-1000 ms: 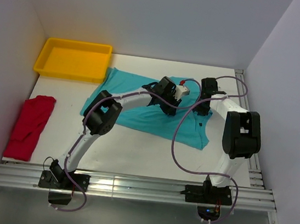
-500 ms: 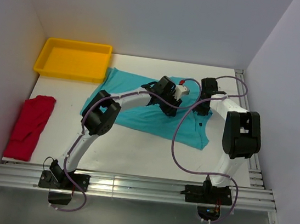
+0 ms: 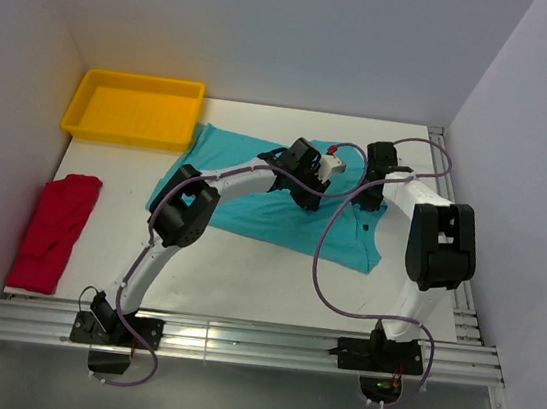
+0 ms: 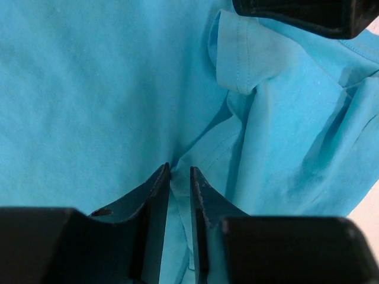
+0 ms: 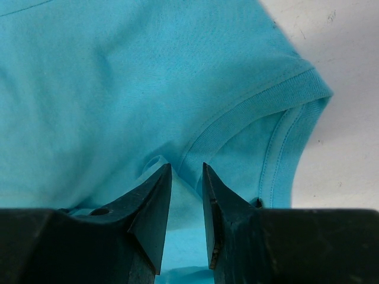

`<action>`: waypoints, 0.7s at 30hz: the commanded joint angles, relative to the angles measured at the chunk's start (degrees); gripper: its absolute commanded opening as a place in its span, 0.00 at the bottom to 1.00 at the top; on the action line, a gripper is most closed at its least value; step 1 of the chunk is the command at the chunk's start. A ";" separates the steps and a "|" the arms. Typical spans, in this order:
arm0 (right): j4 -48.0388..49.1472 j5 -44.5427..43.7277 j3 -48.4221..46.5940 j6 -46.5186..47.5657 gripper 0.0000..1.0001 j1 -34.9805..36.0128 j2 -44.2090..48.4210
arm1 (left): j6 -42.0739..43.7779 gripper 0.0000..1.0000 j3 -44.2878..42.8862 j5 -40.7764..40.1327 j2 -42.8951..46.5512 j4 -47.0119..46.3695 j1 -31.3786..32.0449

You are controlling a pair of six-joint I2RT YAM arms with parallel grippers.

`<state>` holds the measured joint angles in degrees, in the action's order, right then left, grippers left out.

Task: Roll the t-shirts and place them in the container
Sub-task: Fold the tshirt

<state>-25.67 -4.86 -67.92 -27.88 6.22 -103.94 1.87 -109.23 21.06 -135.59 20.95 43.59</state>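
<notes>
Teal t-shirt (image 3: 281,224): lies spread over the middle and far right of the tabletop (image 3: 273,285). Its long axis runs roughly left to right and slants a little toward the near right corner. Its far left corner reaches the yellow tray (image 3: 127,133), which stands in the far left corner. Red t-shirt (image 3: 53,231): bunched along the left edge, well apart from both tools and nearer the left arm's base. Both tools stand just beside each other at the shirt's far right end. The left arm reaches there across the body of the garment, while the right arm comes in from the right edge and is the nearer of the two. Left tool (image 4: 180,174): jaws almost together, with a raised fold of teal cloth running up into the narrow gap; judged not yet clamped on that fold. Right tool (image 5: 187,171): jaws a little wider but also close, with cloth beneath them just inside a ribbed sleeve hem and bare tabletop beyond it; judged open over the shirt. Assessment: with both tools at one end, the roll would have to travel along the long axis, leftward toward the tray. The left grip looks thin and could slip.
</notes>
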 commanded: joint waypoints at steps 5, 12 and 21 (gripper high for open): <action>1.41 0.20 0.42 0.98 0.35 -0.33 2.78 | 0.42 0.32 -2.39 -0.93 1.82 0.32 0.35; 1.85 0.55 0.77 1.25 0.35 -0.59 2.51 | 0.42 0.27 -4.41 -0.93 0.15 1.29 0.35; 2.21 1.35 0.60 1.77 0.36 -0.68 2.87 | 0.68 0.09 -5.73 -1.02 -0.46 2.16 0.44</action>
<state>-24.95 -3.62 -67.13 -27.14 5.93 -103.94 2.09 -111.98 20.08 -135.85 22.28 43.59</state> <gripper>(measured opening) 0.358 0.106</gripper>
